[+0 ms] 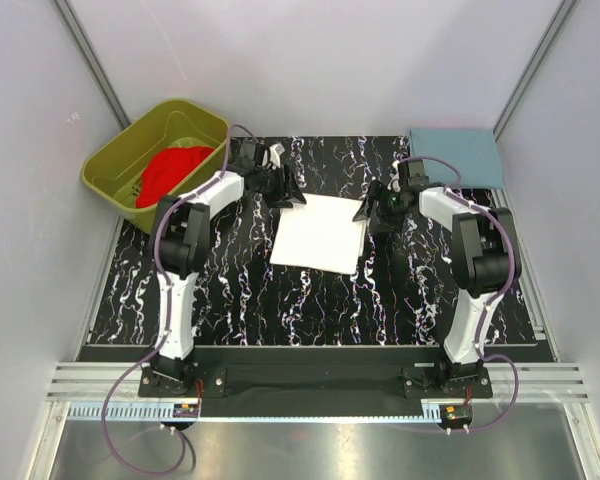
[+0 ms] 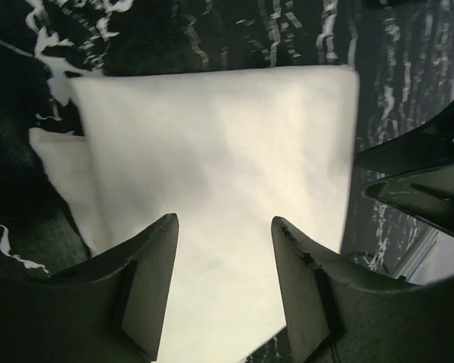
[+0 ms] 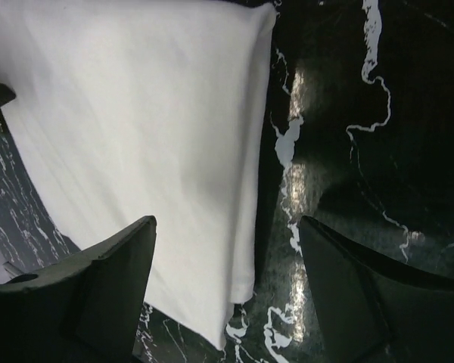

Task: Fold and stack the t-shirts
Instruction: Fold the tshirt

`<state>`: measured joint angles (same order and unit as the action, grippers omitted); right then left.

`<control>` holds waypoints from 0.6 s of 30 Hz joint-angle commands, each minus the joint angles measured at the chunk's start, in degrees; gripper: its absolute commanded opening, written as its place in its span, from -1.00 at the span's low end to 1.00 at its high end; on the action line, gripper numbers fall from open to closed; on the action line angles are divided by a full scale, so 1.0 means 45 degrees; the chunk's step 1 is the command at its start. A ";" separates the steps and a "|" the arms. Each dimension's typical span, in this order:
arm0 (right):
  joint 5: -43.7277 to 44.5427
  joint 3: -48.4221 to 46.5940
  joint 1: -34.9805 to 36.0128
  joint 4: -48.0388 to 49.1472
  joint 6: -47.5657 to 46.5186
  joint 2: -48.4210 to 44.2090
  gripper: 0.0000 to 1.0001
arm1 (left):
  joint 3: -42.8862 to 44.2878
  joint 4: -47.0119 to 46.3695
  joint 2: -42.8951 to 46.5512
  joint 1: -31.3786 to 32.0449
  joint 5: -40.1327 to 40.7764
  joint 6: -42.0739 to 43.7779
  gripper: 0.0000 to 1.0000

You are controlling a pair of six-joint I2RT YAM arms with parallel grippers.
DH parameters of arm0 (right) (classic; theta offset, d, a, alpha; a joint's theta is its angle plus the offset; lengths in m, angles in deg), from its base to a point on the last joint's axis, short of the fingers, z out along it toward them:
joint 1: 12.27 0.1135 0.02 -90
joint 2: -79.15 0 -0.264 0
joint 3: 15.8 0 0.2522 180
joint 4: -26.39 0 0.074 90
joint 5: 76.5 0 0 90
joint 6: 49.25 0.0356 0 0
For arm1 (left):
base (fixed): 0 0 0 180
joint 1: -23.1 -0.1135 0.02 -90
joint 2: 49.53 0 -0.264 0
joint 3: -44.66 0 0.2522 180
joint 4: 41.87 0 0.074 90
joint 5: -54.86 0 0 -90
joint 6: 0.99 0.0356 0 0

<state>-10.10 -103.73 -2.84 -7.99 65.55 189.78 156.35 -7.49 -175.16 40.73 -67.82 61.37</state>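
My white shirt (image 1: 318, 232) lies folded into a flat, smooth rectangle, a little askew, in the middle of the mat (image 1: 240, 290). The red shirt (image 1: 172, 170) sits crumpled in the tub (image 1: 115, 190) at the far left. My left gripper (image 1: 280, 186) is at the white shirt's far left corner, and my right gripper (image 1: 372, 212) is at its right edge, towards the far corner. Both have their fingers apart with nothing between them, so neither has hold of any cloth.

From above, the fold looks like one clean sheet. My left wrist camera shows more: a lower layer (image 2: 57, 174) sticks out past the top one along one side, and the right gripper's dark fingers (image 2: 431, 147) show just beyond the shirt. My right wrist camera shows the folded edge (image 3: 246, 189) below me as thick and rounded, its layers stacked at the corner and lying flat on the mat. Only the top view takes in the red shirt, the tub and a blue-grey pad (image 1: 455, 155) at the far right.
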 commanded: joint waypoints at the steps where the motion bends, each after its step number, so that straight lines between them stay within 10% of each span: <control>1: -0.0069 -0.0977 0.0033 0.0618 -0.0393 0.0686 0.66 | 0.0755 -0.0287 -0.0929 -0.0226 0.0116 0.0282 0.15; 18: 0.0009 -0.1075 -0.0514 0.0462 -0.0784 0.0787 0.72 | 0.1386 0.2857 0.2633 -0.0148 0.0211 -0.0266 0.20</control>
<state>-10.16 -106.38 -4.33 -6.52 63.54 194.39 162.91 2.06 -176.07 39.49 -67.91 60.26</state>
